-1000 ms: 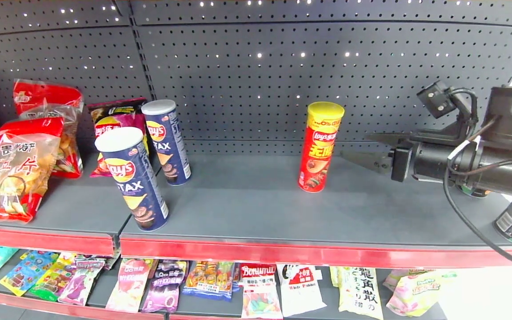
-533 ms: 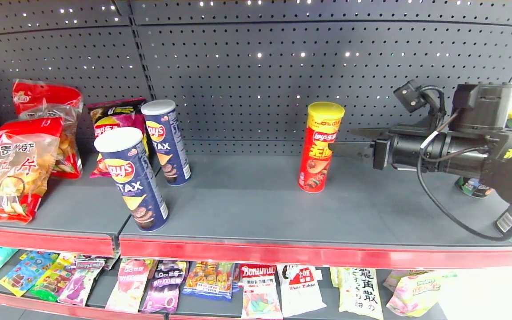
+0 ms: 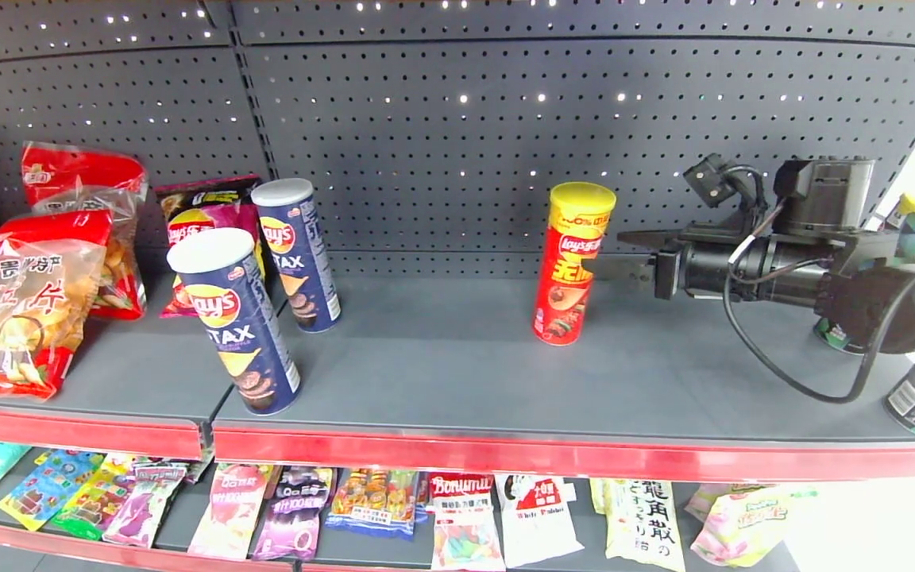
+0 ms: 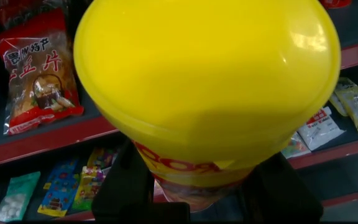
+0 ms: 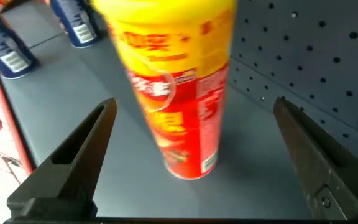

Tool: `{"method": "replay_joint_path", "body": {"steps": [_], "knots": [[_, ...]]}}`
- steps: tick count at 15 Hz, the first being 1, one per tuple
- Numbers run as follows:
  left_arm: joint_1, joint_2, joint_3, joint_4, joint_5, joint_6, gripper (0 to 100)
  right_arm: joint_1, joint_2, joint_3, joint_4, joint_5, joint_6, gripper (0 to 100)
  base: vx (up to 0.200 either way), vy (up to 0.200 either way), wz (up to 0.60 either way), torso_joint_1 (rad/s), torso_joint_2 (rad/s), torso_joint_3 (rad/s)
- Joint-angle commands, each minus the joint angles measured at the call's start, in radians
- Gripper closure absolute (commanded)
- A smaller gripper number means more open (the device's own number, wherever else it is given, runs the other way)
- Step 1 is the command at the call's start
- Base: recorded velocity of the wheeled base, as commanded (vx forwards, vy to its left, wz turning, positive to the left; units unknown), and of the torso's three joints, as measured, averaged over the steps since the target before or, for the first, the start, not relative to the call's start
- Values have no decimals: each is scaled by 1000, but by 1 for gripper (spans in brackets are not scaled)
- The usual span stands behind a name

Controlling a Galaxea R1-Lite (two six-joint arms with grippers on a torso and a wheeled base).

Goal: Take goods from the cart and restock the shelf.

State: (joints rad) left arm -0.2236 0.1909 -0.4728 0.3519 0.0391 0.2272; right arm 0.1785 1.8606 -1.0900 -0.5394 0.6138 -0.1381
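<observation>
Flanking red can point(image 3: 573, 262) on shelf point(image 3: 442, 357), right gripper point(image 5: 192, 106) wide apart; left gripper point(image 4: 204, 193) clamping second can point(image 4: 207, 81).

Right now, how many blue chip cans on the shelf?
2. Front blue can near the shelf edge; rear blue can behind it, beside the purple bag. Arm may hide more.

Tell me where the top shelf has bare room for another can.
Widest bare patch for the left end effector's yellow-lidded can: the shelf between the blue cans and the red can. Crowded: snack bags far left; right end effector open at the red can.
</observation>
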Motion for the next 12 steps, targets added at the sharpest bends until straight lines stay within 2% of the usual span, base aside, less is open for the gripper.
{"method": "replay_joint_path", "body": {"steps": [1, 3, 8, 12], "knots": [[0, 4, 3, -1, 1, 0, 100, -4, 37, -39, -1, 9, 0, 0, 0, 0, 0, 0, 0, 0], [0, 2, 3, -1, 2, 0, 100, 1, 37, -51, 1, 40, 0, 0, 0, 0, 0, 0, 0, 0], [0, 2, 16, -1, 2, 0, 100, 33, 46, -71, 4, 40, 0, 0, 0, 0, 0, 0, 0, 0], [0, 1, 14, -1, 4, 0, 100, 36, 89, -146, 7, 40, 0, 0, 0, 0, 0, 0, 0, 0]]}}
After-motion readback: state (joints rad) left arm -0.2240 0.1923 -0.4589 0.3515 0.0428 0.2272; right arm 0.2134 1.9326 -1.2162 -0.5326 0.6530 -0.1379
